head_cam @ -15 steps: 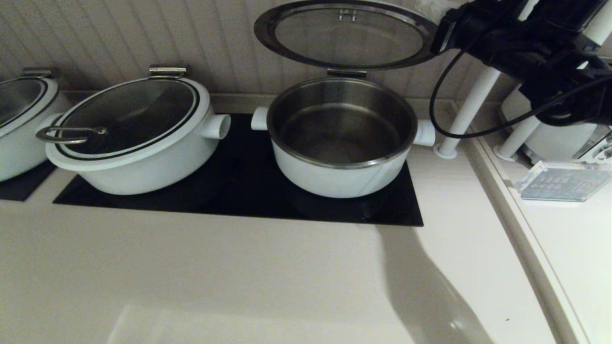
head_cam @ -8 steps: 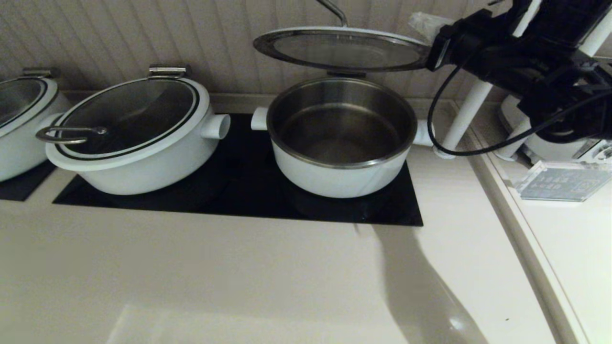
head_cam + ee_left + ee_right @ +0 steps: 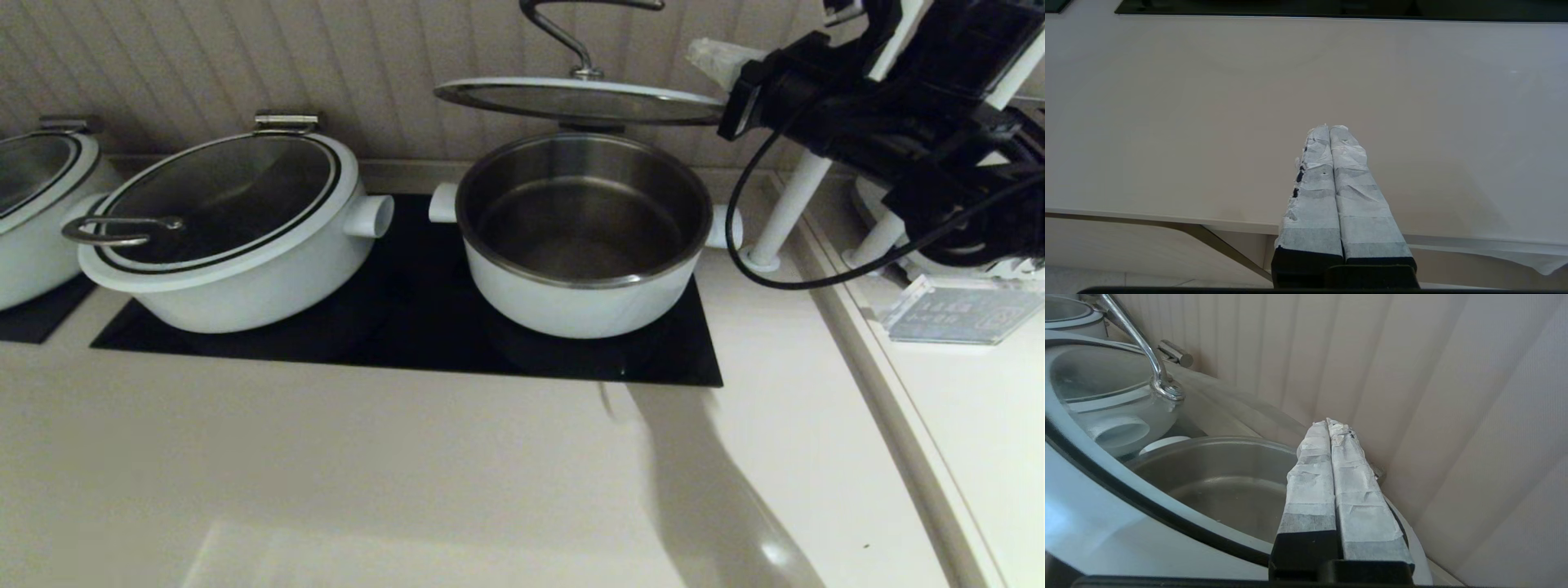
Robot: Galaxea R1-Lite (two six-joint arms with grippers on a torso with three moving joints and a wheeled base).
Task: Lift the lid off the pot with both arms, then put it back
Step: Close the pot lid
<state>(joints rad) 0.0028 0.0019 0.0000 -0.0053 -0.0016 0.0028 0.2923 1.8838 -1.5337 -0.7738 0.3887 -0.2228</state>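
The white pot [image 3: 584, 237] stands open on the black cooktop [image 3: 408, 327], its steel inside bare. The glass lid [image 3: 580, 98] hangs at a slant just above the pot's back rim, its bent steel handle [image 3: 571, 33] pointing up. My right gripper [image 3: 704, 55] is shut, with nothing between its fingers, and sits just above the lid's right edge. In the right wrist view the gripper [image 3: 1329, 422] lies over the lid's white rim [image 3: 1094, 522], with the pot [image 3: 1220, 486] below. My left gripper [image 3: 1329, 127] is shut and empty over the bare counter near its front edge, out of the head view.
A wider white pot with a loop-handled lid [image 3: 220, 229] stands left of the pot, and a third pot [image 3: 33, 204] sits at the far left. White posts [image 3: 796, 196] and a clear stand [image 3: 955, 310] are at the right. The ribbed wall is close behind.
The lid has swung down from nearly upright to a lower slant over the pot. My right arm has come down and leftward with its edge.
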